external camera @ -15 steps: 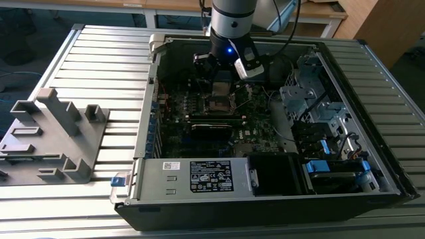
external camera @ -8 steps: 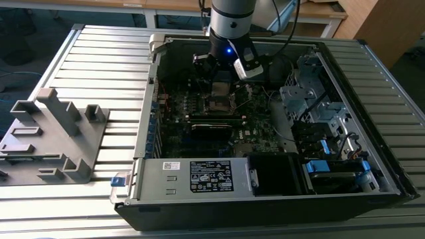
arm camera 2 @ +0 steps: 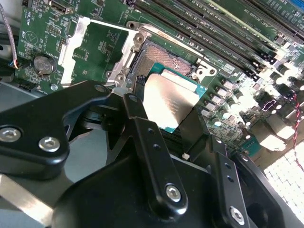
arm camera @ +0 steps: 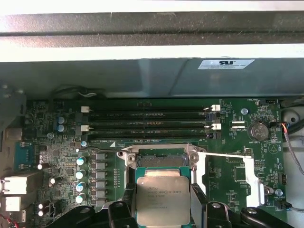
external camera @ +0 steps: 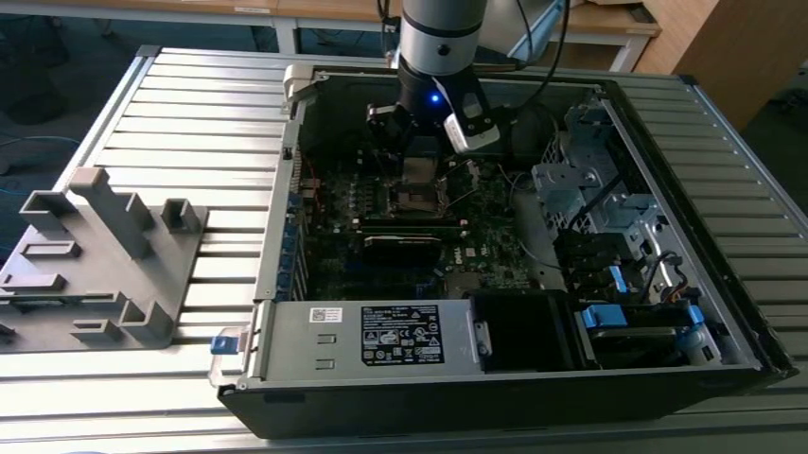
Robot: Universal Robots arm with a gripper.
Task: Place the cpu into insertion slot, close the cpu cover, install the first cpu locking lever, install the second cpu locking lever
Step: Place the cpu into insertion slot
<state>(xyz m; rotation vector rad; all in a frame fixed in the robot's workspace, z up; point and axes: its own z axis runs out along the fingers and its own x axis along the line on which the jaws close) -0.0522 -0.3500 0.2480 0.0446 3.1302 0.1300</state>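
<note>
The gripper hangs straight down from the upright arm into the open computer case. We see its 2 fingers clenched on the cpu, just above the insertion slot. The cpu cover lies swung open beside it.

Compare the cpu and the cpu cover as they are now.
The cpu is a solid plate; the cpu cover is an open frame with board showing through. The cpu is clamped in the gripper, not seated; the cover lies flipped open beside the slot. Both are squarish, metallic.
</note>
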